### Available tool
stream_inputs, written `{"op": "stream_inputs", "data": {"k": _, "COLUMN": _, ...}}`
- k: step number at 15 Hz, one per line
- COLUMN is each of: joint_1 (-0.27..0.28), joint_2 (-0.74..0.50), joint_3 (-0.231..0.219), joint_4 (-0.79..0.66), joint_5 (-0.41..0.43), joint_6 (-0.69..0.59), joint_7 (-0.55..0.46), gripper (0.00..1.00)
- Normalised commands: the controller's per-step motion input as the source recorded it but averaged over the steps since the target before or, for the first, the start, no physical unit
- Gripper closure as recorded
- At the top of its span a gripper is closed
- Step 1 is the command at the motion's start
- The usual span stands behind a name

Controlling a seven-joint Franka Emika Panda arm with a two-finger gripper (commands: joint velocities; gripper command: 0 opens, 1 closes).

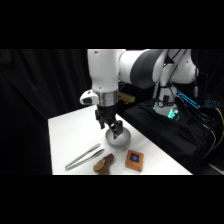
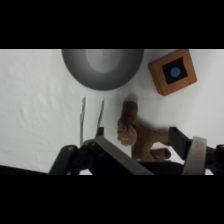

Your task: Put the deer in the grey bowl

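Hangs over the white counter [image 1: 65, 132], the hand [image 1: 111, 126], coming down from above, right by the grey bowl [image 1: 119, 140]. Holds nothing. Stands open in the wrist view, well above the deer [image 2: 137, 135], not touching it. Lies on the counter near the front edge, the small brown deer [image 1: 104, 163], not in the bowl. Sits just behind the deer, the grey bowl [image 2: 102, 67]. Lies to the left of the deer, a pair of silver tongs [image 1: 84, 157]. Rests to the right of the deer, an orange-brown block [image 1: 134, 160] with a blue middle.
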Motion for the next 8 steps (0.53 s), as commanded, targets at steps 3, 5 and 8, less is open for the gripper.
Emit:
{"op": "stream_inputs", "data": {"k": 3, "joint_1": 0.083, "joint_2": 0.47, "joint_3": 0.008, "joint_4": 0.51, "joint_5": -0.18, "joint_6": 0.09, "joint_7": 0.0, "gripper": 0.0}}
{"op": "stream_inputs", "data": {"k": 5, "joint_1": 0.049, "joint_2": 0.46, "joint_3": 0.006, "joint_4": 0.51, "joint_5": -0.131, "joint_6": 0.07, "joint_7": -0.08, "gripper": 0.0}}
{"op": "stream_inputs", "data": {"k": 8, "joint_1": 0.047, "joint_2": 0.41, "joint_3": 0.003, "joint_4": 0.46, "joint_5": -0.11, "joint_6": 0.02, "joint_7": -0.09, "gripper": 0.0}}
